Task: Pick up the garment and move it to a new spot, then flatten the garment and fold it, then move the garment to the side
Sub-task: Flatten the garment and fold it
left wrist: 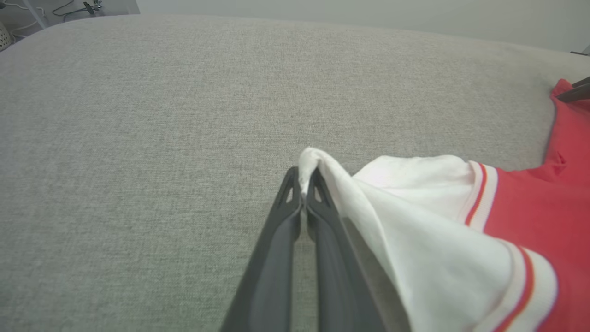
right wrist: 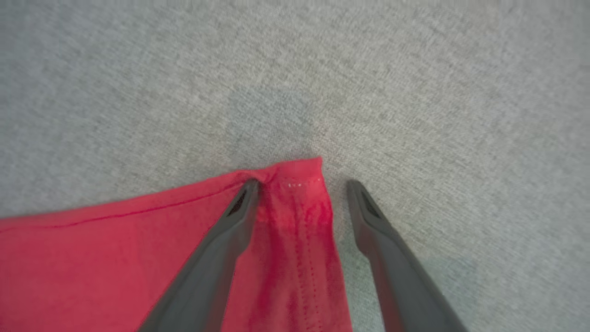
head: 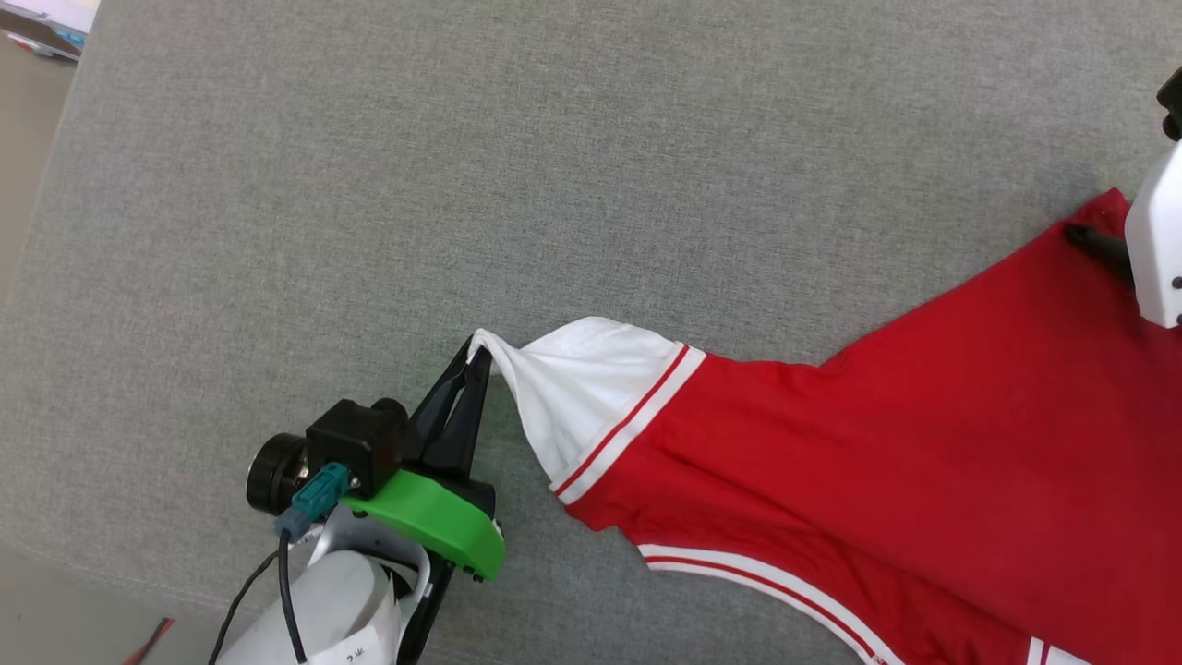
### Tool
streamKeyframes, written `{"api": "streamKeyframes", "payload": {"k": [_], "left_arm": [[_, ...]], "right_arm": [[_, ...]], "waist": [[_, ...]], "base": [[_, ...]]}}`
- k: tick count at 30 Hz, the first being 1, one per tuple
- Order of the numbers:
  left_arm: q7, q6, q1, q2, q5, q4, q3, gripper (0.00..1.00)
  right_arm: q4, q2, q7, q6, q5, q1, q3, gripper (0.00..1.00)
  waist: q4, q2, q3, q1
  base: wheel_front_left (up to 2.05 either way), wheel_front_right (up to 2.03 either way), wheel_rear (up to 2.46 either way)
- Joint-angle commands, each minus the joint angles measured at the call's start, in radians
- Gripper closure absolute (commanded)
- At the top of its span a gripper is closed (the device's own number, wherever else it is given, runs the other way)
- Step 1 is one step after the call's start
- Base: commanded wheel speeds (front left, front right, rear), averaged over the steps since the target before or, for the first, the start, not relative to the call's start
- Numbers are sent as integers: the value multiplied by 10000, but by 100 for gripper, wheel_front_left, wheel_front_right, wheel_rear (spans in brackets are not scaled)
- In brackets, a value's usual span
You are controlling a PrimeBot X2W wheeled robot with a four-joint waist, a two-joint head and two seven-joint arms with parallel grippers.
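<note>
So the garment (head: 886, 462) lies plain red side up on the grey fabric surface (head: 369, 185), mostly over on the right. Its white sleeve (head: 591, 388) is drawn out to a point toward the left. The left gripper (head: 478, 356) has its fingers pressed tight together on the very tip of that sleeve. The right gripper (right wrist: 302, 184) sits at the far red hem corner (right wrist: 295, 203) with its fingers spread wide and nothing held.

We reckon this is the flattening step. To do it well, we'd get the right fingers down around both layers of that corner before closing, then pull the two ends apart slowly and low to the surface. The left pinch looks tiny, so a hard tug could slip the sleeve out.

The views split the job nicely. The head view gives us the whole diagonal stretch and the wrinkles fanning from the sleeve. The left wrist view shows how little cloth is actually in the pinch. The right wrist view shows one finger resting on the red cloth and the other on bare grey just beside the corner. In the head view that corner is half hidden behind the pale arm.
</note>
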Motion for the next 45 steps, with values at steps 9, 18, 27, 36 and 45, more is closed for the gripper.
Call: {"api": "streamKeyframes", "payload": {"k": [9,18,27,36,45], "left_arm": [[-167,-278,-108,32,-22,289,202,100],[108,-259,-1331,592,406,-508,559,100],[953,-675,-3802,1104,438,-1076,1182,100],[1743,-1575,-7266,1061,695,-302,1263,100],[1904,-2535,-11878,460,674,1902,1382,100]], "right_arm": [[186,263,-3029,-9,468,41,132,100],[-777,35,-5203,-9,466,387,-427,100],[-2266,269,-5684,-9,-66,401,-1760,100],[-2863,1029,-5213,-9,-1020,-982,-2846,100],[-1387,1729,-5448,-9,-2309,-4999,-3217,100]], "waist": [[-614,0,-1369,1],[-1256,0,-2679,1],[-1822,0,-2792,1],[-2091,0,-1418,1],[-2196,0,298,1]], "base": [[0,0,0],[0,0,0],[0,0,0],[0,0,0],[0,0,0]]}}
